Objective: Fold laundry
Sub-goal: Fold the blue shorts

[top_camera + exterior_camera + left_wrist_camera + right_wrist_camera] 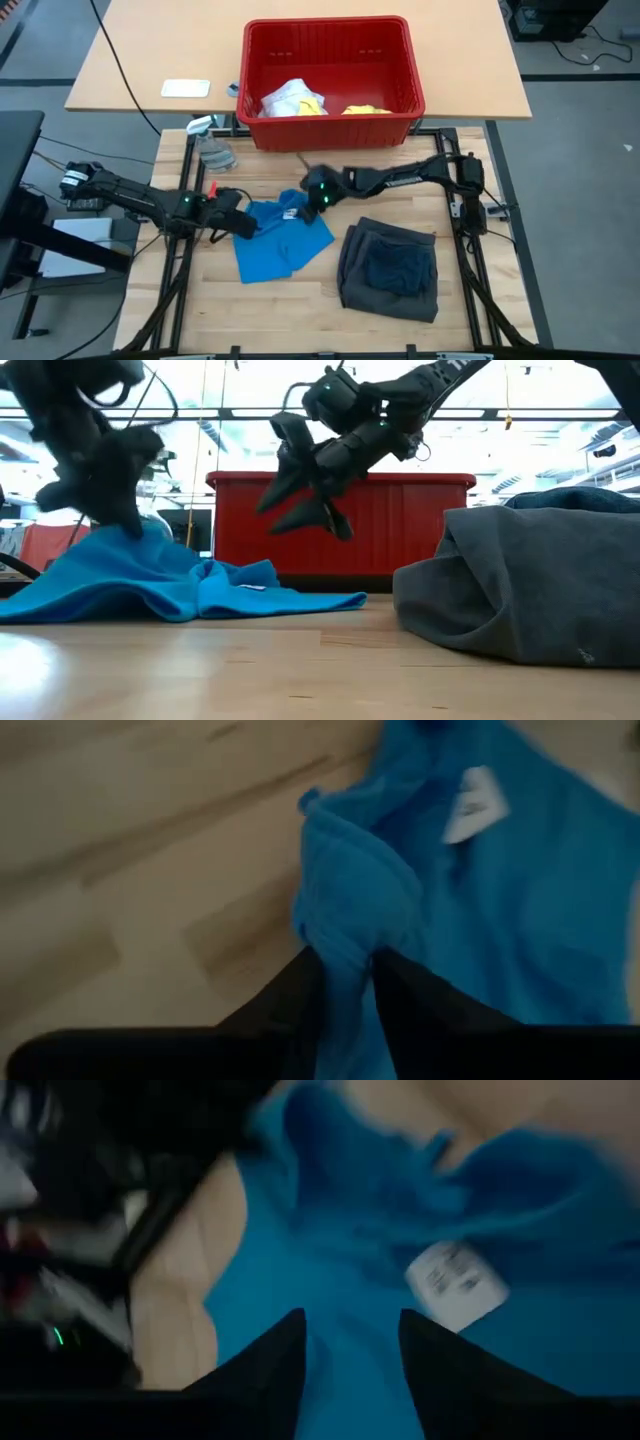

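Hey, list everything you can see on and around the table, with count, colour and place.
blue garment: one, bright blue, spread near the table's middle
grey shorts: one pile, dark grey, to the right of the blue garment
basket: one, red, behind the work table
clothes in basket: white and yellow, on the basket floor
spray bottle: one, clear, far left of the table
white flat item: one, left of the basket
left pincer: dark, pinching the blue garment's left edge
right pincer: dark, open above the blue garment
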Robot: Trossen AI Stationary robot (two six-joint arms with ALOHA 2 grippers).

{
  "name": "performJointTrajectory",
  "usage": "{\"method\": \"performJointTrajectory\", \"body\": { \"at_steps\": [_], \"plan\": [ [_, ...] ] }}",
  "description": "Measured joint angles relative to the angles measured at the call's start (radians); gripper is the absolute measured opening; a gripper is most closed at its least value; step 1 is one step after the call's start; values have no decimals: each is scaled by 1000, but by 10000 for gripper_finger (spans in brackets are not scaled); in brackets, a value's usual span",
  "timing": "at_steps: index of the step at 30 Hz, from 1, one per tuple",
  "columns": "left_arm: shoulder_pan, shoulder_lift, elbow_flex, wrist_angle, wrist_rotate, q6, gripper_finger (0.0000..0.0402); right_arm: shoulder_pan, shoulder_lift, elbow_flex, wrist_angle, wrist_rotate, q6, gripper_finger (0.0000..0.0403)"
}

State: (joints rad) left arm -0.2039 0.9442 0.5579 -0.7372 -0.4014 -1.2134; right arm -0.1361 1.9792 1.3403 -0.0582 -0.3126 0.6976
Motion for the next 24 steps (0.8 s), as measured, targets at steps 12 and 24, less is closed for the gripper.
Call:
{"method": "performJointTrajectory", "body": {
  "at_steps": [12,24],
  "plan": [
    [41,-49,59,-213,3,200,101,108,57,-2,-307,179,-219,136],
    [-49,-67,58,-101,169,208,101,198,26,-3,-475,-106,-228,115]
  ]
}}
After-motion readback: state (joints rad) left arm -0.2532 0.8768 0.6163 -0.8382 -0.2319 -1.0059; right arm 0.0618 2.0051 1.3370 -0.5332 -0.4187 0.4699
